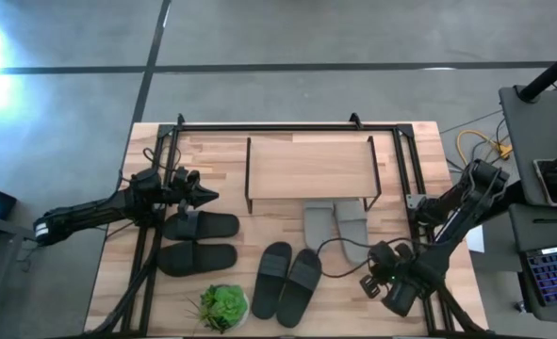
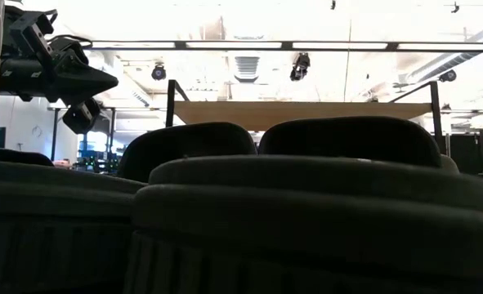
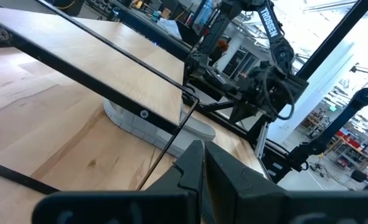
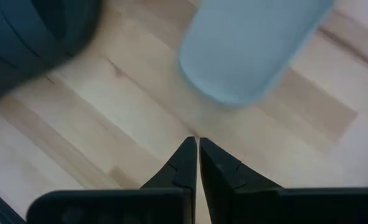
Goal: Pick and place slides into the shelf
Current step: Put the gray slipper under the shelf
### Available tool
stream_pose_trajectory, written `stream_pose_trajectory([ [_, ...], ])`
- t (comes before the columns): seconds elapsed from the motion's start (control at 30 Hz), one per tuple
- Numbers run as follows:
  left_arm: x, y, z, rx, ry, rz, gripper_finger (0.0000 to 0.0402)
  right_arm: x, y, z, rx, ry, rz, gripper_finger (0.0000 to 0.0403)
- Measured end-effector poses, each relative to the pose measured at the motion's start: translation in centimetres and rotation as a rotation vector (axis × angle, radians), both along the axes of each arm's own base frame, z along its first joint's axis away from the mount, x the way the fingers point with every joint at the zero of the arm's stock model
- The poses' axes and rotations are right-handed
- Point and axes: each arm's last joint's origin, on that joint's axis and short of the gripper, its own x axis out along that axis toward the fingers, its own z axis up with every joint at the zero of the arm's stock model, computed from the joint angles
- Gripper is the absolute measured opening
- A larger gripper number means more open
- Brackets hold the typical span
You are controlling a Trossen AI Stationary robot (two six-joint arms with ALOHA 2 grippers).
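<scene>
Jaws on both your grippers are shut and empty: left gripper (image 1: 205, 197) beside the black slides (image 1: 199, 241), right gripper (image 1: 365, 282) near the light grey slides (image 1: 335, 224).

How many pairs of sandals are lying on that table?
3 pairs. The black pair lies by the left gripper; the charcoal pair sits beside the plant; the light grey pair is half tucked under the shelf. More could hide beneath it.
</scene>
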Motion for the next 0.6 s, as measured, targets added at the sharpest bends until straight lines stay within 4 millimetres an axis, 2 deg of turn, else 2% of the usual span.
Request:
stream_pose_trajectory([
  [0.17, 0.0, 0.0, 0.0, 0.0, 0.001, 0.0, 0.0002, 0.2, 0.2, 0.3, 0.027, -0.044, -0.062, 0.0011],
  [0.37, 0.0, 0.0, 0.0, -0.001, 0.002, 0.0, 0.0002, 0.2, 0.6, -0.6, 0.131, 0.003, -0.083, 0.0011],
  [0.6, 0.0, 0.0, 0.0, 0.0, 0.001, 0.0, 0.0002, 0.3, 0.3, -0.8, 0.105, -0.083, -0.173, 0.0008],
])
